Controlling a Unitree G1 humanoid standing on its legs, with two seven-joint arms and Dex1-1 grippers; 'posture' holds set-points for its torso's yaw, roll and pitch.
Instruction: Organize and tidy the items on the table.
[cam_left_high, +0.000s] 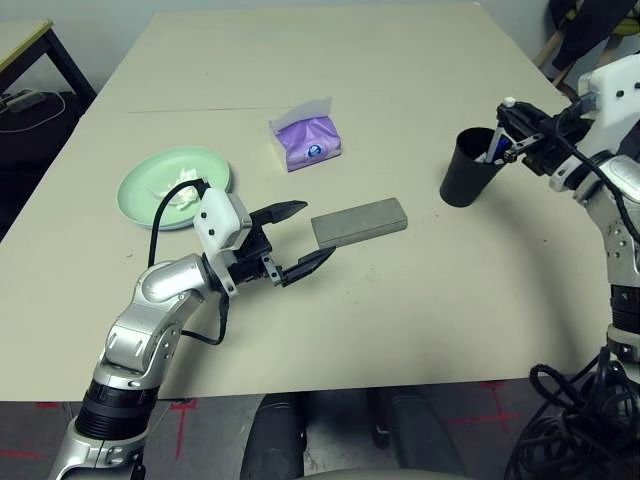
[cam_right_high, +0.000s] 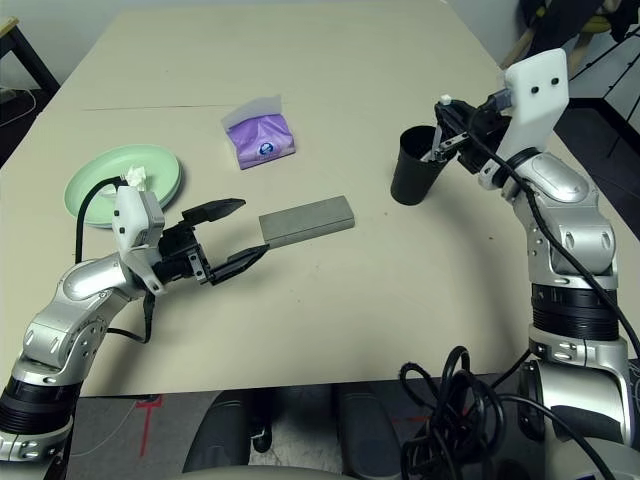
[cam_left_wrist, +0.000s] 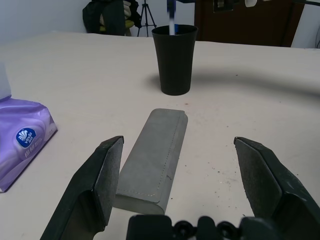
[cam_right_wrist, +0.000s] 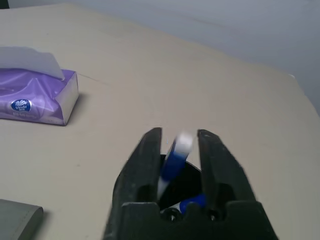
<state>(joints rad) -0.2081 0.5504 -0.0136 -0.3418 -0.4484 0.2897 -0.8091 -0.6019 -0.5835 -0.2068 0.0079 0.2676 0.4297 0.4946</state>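
Big beige table (cam_left_high: 420, 300) first, with a thin seam running across the far half. On the robot's left sits a mint-green plate (cam_left_high: 150, 185) with a crumpled white tissue wad (cam_left_high: 183, 192) on it, and further back near the middle is the purple tissue pack (cam_left_high: 310, 140). The grey glasses case (cam_left_high: 359, 222) lies flat in the centre. Left gripper (cam_left_high: 297, 240) hovers level just beside its near end – fingers spread wide, nothing in them. Over on the right stands the black cup (cam_left_high: 468, 170). The right gripper (cam_right_wrist: 179, 150) sits right above its mouth, fingers parted a little around a blue-and-white pen (cam_right_wrist: 172, 162) – can't tell if it's actually gripped or loose.
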